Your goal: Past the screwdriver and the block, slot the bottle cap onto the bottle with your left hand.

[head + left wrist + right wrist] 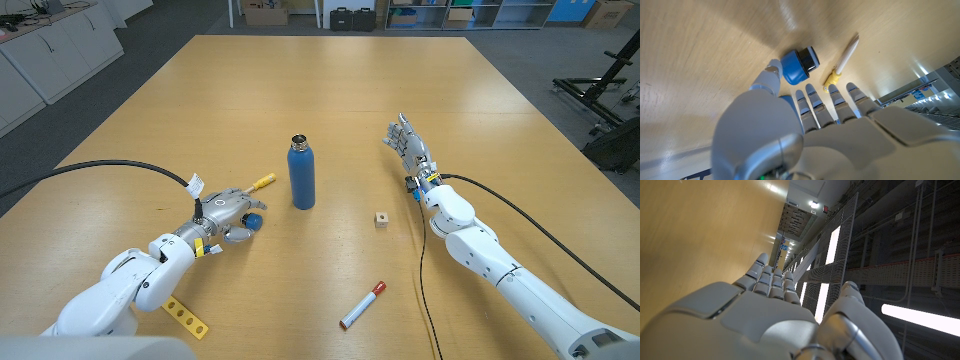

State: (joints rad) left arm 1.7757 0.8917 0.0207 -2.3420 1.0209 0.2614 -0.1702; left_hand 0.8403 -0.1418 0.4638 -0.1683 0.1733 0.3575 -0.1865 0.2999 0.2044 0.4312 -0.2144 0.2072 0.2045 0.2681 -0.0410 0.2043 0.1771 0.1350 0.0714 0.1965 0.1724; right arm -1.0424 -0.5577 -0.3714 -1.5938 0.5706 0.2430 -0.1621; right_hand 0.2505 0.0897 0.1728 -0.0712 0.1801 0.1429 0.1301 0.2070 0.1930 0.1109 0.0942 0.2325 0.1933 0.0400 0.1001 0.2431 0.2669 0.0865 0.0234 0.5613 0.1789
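The left hand (228, 213) lies low over the wooden table (330, 90) with its fingers (812, 102) spread and nothing gripped. The blue bottle cap (799, 65) sits on the table just off its thumb tip, touching or nearly so (the wrist view does not settle which). Just beyond the fingertips lies the yellow-handled screwdriver (844, 62), its shaft pointing toward the hand. The open-mouthed blue bottle (301, 174) stands upright a little further on, between the two hands. The small block (381, 219) lies past the bottle, nearer the right hand (409, 146), which stands on its edge with fingers extended and loosely together, holding nothing. A red-capped marker (362, 305) lies near the table's front edge.
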